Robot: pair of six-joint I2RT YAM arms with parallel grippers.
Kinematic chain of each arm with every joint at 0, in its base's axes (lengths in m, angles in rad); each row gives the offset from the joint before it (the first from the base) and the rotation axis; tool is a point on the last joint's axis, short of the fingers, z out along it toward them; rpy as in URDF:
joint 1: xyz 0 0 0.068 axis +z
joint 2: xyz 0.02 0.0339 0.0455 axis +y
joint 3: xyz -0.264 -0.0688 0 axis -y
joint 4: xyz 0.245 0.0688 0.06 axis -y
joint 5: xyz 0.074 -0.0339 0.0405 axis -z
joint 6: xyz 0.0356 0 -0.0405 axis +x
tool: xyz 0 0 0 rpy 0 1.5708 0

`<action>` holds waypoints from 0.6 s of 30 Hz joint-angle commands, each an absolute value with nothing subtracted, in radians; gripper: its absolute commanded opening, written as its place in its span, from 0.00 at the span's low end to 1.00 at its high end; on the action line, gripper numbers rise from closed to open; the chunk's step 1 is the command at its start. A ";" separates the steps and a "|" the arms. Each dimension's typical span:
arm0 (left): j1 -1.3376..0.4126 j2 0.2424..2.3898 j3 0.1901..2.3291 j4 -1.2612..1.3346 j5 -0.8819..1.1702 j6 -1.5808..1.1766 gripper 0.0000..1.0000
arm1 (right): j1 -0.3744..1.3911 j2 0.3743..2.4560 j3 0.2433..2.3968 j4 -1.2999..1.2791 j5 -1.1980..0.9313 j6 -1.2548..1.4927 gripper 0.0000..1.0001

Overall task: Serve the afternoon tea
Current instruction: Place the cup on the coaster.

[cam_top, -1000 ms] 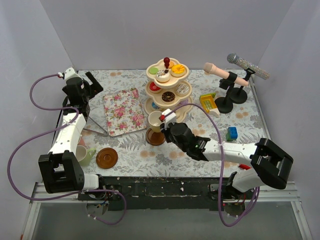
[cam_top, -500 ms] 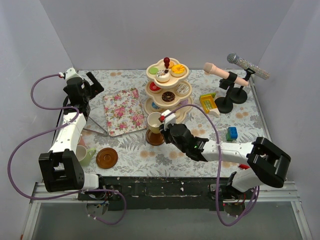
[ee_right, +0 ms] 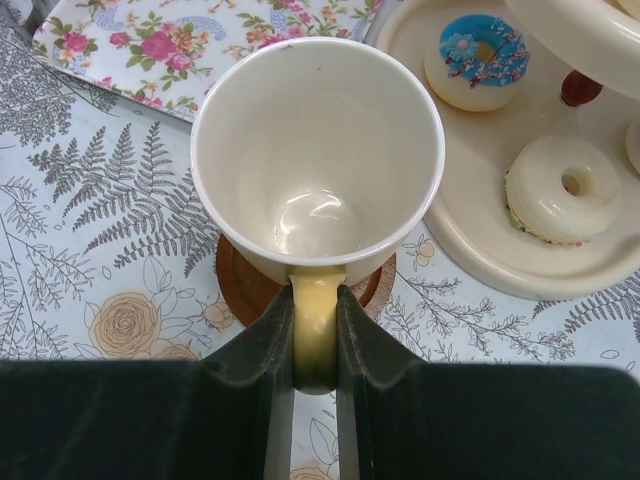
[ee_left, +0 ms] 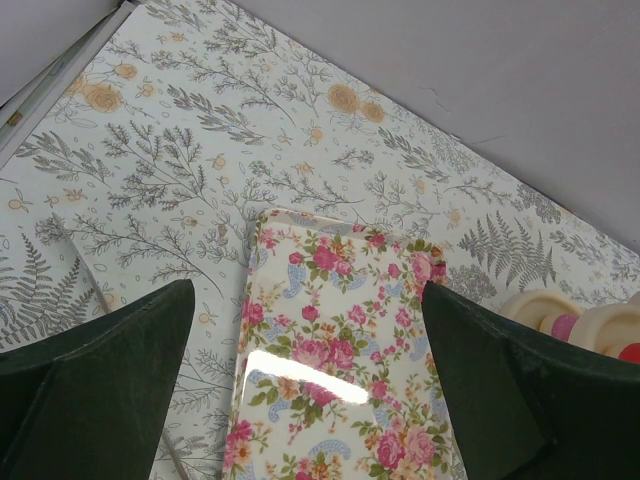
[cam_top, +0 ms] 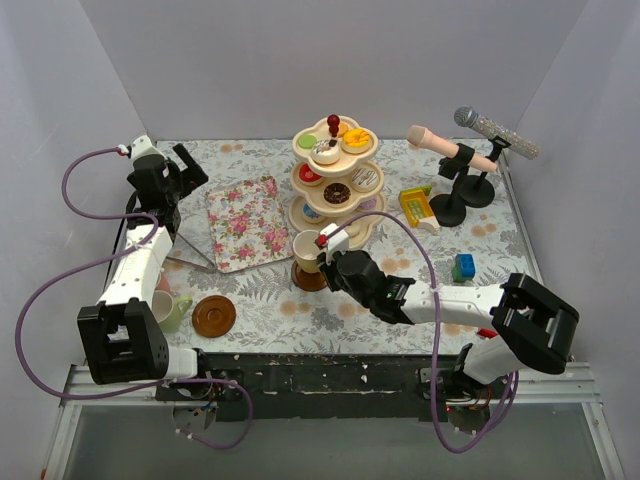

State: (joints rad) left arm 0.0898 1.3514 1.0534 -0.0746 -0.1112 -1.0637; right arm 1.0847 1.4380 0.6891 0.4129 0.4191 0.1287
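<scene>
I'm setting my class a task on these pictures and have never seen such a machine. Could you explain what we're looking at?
Two robot arms are bolted at the near edge of a leaf-patterned table. One picture comes from a fixed camera above; the others from cameras on each wrist. The right gripper pinches the handle of a cream cup above a round brown saucer, beside a cream three-tier stand of toy doughnuts. The left gripper hovers open over a rose-patterned rectangular tray. Also there: a second brown saucer, a pale green cup, two microphones on stands.
</scene>
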 commanded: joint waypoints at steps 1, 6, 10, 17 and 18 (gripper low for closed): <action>0.095 1.341 1.040 -0.063 -0.103 -1.066 0.98 | 1.091 1.440 0.719 0.508 0.445 0.140 0.01; 0.095 1.341 1.040 -0.063 -0.103 -1.066 0.98 | 1.094 1.447 0.724 0.491 0.442 0.147 0.01; 0.094 1.341 1.042 -0.063 -0.104 -1.066 0.98 | 1.094 1.443 0.719 0.488 0.440 0.150 0.01; 0.095 1.341 1.040 -0.063 -0.101 -1.066 0.98 | 1.097 1.440 0.719 0.483 0.436 0.156 0.01; 0.095 1.341 1.040 -0.063 -0.100 -1.066 0.98 | 1.098 1.439 0.718 0.483 0.434 0.158 0.01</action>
State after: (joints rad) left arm 0.0898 1.3514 1.0534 -0.0746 -0.1104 -1.0637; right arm 1.0889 1.4662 0.6891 0.3882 0.4175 0.1394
